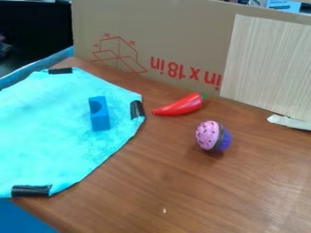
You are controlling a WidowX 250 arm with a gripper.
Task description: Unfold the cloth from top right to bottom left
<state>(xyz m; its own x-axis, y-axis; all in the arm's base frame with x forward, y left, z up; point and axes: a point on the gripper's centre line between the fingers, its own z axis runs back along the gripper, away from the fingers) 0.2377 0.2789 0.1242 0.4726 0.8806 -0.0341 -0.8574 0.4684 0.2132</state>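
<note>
A bright turquoise cloth (54, 141) lies spread over the left side of the wooden table, running out of view at the left. Strips of black tape mark its upper left edge, its right corner and its bottom corner. Its lower right side forms a long slanting edge. On top of the cloth rests a blue block (99, 113) with a curved notch. Whether any part of the cloth is doubled over, I cannot tell.
Just right of the cloth's right corner lies a red toy pepper (181, 105). A pink and purple toy (213, 136) sits on the brown table (200, 191) farther right. Cardboard (164, 41) and a pale wood-grain panel (267, 63) stand along the back.
</note>
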